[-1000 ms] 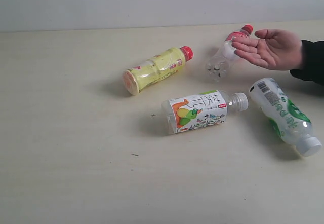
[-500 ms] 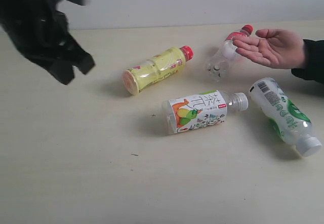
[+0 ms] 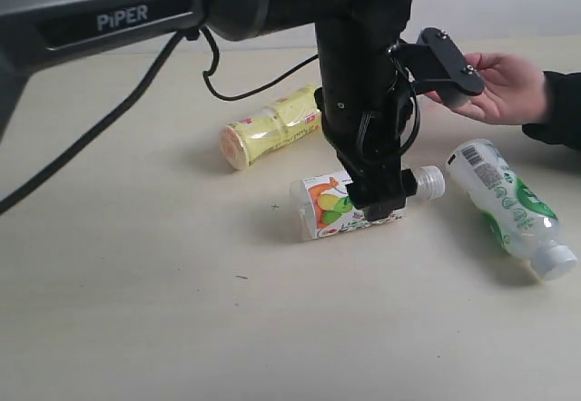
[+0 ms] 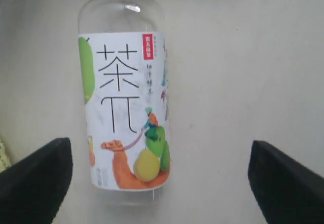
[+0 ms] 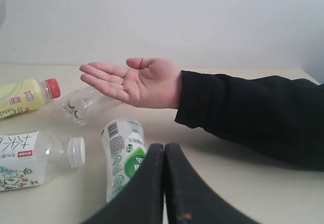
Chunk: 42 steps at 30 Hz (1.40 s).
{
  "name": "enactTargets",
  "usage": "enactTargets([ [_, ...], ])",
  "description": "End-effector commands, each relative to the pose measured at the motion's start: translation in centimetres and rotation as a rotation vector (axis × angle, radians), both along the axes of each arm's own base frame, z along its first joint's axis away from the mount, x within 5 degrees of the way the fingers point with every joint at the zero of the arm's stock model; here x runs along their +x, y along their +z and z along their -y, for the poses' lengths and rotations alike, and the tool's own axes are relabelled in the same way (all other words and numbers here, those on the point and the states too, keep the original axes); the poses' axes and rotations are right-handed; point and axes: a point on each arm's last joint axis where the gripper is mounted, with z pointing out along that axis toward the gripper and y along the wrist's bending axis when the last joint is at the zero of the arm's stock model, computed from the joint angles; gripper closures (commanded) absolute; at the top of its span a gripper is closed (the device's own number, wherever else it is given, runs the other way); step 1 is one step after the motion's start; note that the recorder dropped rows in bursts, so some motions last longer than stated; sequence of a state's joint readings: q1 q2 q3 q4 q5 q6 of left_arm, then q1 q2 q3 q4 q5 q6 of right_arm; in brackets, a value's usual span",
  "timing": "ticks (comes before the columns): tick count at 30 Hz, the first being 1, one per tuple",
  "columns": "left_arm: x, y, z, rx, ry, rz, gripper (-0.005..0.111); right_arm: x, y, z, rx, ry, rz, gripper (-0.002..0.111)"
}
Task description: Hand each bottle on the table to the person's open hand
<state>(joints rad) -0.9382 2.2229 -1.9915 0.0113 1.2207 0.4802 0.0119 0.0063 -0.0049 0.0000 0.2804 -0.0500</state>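
Observation:
Four bottles lie on the table (image 3: pixel 136 310). My left gripper (image 3: pixel 413 138) hangs open above the white fruit-label bottle (image 3: pixel 327 209), which shows between its wide-apart fingers (image 4: pixel 35 178), nearer one of them and untouched. The yellow bottle (image 3: pixel 268 129) is partly behind my arm. The green-white bottle (image 3: pixel 508 206) lies at the right. The clear red-capped bottle (image 5: pixel 83 104) is hidden by my arm in the exterior view and lies beneath the person's open hand (image 3: pixel 508 88), held palm up. My right gripper (image 5: pixel 164 155) is shut and empty, near the green-white bottle (image 5: pixel 124 155).
The left arm's thick black body and its cable (image 3: pixel 109 138) cross the upper half of the exterior view. The person's black sleeve (image 5: pixel 253 115) stretches over the table's right side. A pale wall stands behind the table.
My left arm has swung in from the upper left to above the fruit-label bottle, and its jaws have opened. Bottles and hand have not moved.

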Motion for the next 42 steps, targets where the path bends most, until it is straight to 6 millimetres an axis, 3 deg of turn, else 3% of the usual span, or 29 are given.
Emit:
enactTargets([
  [1, 0.7, -0.6, 0.9, -0.038, -0.022, 0.037, 0.017, 0.0, 0.0, 0.0, -0.007, -0.004, 0.014, 0.108],
  [8, 1.4, -2.0, 1.0, -0.034, -0.026, 0.039, 0.017, 0.0, 0.0, 0.0, -0.007, -0.004, 0.014, 0.108],
  [15, 3.5, -3.3, 0.2, -0.058, 0.048, 0.027, 0.017, 0.0, 0.0, 0.0, -0.007, -0.004, 0.014, 0.108],
  [35, 4.1, -7.7, 0.5, -0.031, 0.042, -0.032, 0.017, 0.0, 0.0, 0.0, -0.007, -0.004, 0.014, 0.108],
  [42, 4.1, -8.2, 0.6, -0.024, 0.042, -0.035, 0.017, 0.0, 0.0, 0.0, -0.007, -0.004, 0.014, 0.108],
])
